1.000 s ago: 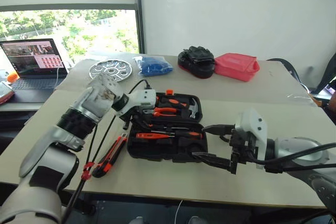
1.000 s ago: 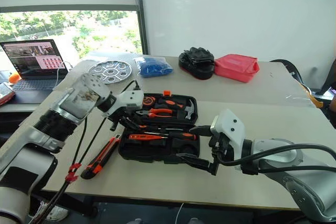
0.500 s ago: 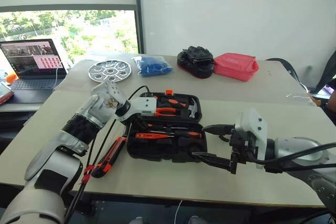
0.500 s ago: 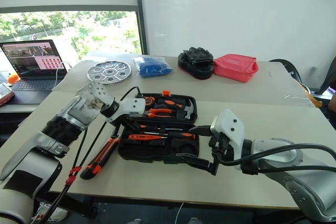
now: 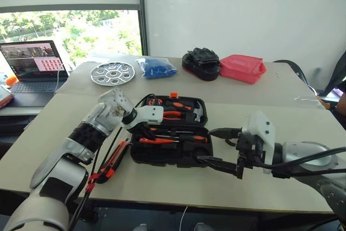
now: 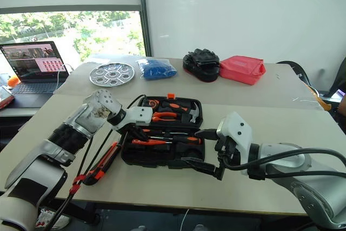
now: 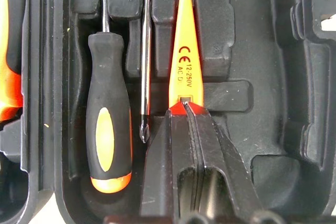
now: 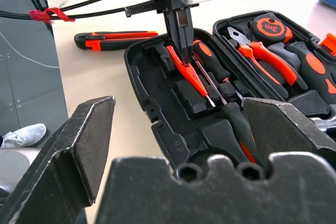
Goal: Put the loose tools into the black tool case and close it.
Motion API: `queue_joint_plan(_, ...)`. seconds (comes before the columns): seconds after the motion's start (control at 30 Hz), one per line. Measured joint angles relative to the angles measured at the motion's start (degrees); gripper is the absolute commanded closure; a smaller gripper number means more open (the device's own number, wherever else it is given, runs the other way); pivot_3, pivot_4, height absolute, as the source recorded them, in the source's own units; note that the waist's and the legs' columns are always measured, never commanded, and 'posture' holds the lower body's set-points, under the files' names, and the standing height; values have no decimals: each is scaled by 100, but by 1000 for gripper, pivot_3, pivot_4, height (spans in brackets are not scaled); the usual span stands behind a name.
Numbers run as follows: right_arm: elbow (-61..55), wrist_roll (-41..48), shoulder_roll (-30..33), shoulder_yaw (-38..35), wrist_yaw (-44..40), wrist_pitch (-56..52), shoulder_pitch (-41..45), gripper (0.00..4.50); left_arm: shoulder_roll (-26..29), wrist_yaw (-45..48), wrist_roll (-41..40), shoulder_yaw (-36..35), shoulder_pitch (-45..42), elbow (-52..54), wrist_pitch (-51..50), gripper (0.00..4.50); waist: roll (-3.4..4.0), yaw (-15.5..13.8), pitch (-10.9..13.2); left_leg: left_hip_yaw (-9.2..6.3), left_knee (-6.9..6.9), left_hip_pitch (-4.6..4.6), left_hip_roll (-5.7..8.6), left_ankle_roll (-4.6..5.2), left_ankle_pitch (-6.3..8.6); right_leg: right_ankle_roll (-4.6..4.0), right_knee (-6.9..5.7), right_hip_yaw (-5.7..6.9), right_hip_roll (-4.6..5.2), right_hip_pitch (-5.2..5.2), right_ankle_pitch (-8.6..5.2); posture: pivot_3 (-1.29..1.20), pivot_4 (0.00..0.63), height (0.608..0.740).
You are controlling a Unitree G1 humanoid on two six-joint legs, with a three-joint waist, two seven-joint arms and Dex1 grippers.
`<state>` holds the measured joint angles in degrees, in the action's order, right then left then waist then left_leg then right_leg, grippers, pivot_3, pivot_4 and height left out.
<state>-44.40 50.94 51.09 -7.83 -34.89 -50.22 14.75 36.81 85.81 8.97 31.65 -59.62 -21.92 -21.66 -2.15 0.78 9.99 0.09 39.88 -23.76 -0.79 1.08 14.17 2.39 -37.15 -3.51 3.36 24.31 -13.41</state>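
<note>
**A:** so where's the slim orange tool point(image 7: 185, 72) right now?

**B:** down in the open black case point(image 5: 172, 143), in the near half, left part. Its long axis runs left-right along the case, thin metal tip toward the right, butt end toward the left. The left gripper point(image 7: 187, 113) is clenched on that butt end, coming down steeply from above. In the left wrist view the orange body lies over a moulded slot; can't tell if it's fully seated.

**A:** what's next to it?

**B:** just beside it a bare screwdriver shaft point(image 7: 146, 66), then a screwdriver with a black and orange handle point(image 7: 108, 140) lying parallel. Another screwdriver point(image 8: 237, 129) sits further right in the same half. The far half has the pliers point(image 8: 265, 59), a tape measure point(image 8: 269, 26) and the hammer point(image 5: 198, 111).

**A:** and the knife?

**B:** the utility knife point(image 5: 114, 158) is out on the table point(image 5: 162, 187), just left of the case, long axis running near-to-far, a bit tilted.

**A:** right arm?

**B:** right gripper point(image 5: 219, 149) hangs off the near right corner of the case, fingers spread wide, nothing in them.

**A:** background stuff?

**B:** far side: laptop point(image 5: 33, 63), metal tray point(image 5: 112, 72), blue bag point(image 5: 157, 67), black gloves point(image 5: 201, 60), red container point(image 5: 242, 67).
</note>
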Motion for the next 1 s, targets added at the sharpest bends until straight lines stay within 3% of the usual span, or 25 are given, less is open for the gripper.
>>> queue_joint_plan(1.0, 110, 215, -27, 0, 117, -2, 45, 0, 356, -129, 452, -241, 559, 377, 741, 4464, 58, 68, -48, 12, -10, 48, -4, 2, 1, 0, -6, -27, -7, -25, 0, 0, 150, 740)
